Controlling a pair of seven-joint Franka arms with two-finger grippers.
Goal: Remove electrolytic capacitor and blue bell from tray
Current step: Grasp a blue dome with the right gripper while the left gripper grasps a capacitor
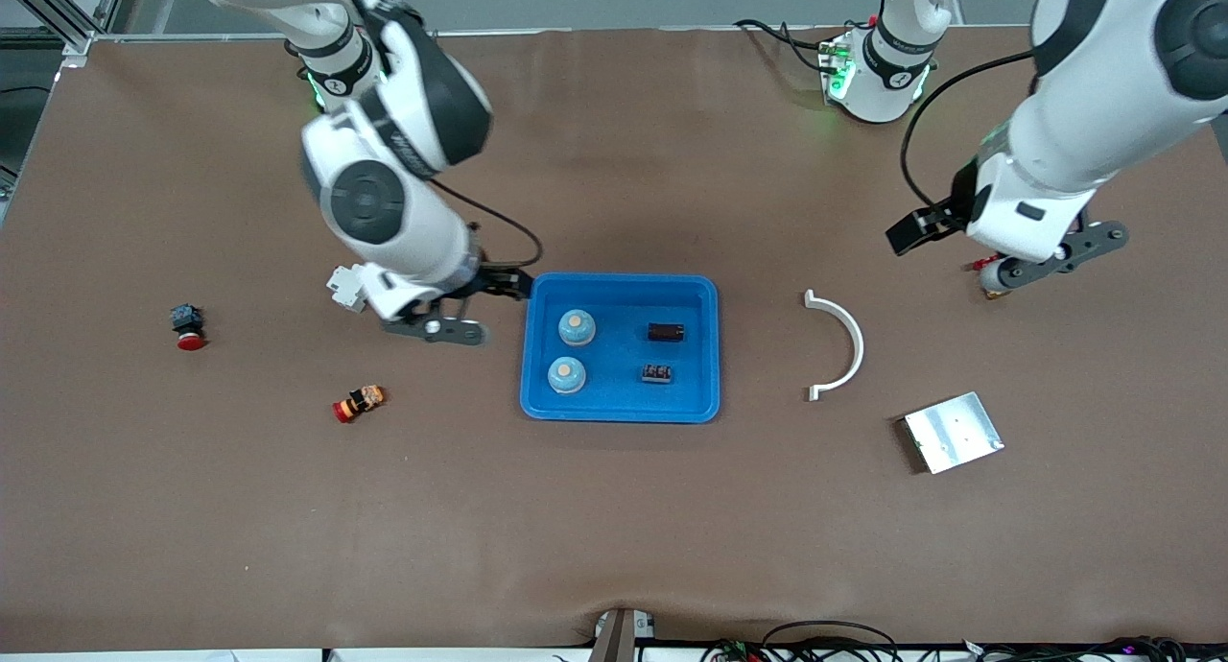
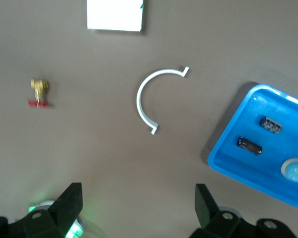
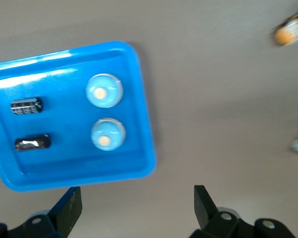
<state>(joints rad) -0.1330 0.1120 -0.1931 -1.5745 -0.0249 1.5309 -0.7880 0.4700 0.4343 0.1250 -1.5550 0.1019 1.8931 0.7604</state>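
Both claws gape empty; no writing legible in blue tray (image 1: 620, 290).

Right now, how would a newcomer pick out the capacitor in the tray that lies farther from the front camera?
Find the blue tray mid-table. Two pale blue bells sit in its half toward the right arm's end, two dark capacitors in the other half. The one you want is the smooth glossy black cylinder; the nearer capacitor shows pale markings.

Colours on the brown table

A bright blue tray (image 1: 620, 288) is seen holding two pale blue bells (image 1: 577, 327) with tan centres and two black capacitors (image 1: 665, 332). A white curved piece (image 1: 839, 313), a silvery plate (image 1: 953, 432), a red-capped black button (image 1: 188, 326) and a brass valve (image 2: 39, 89) with red handle are seen.
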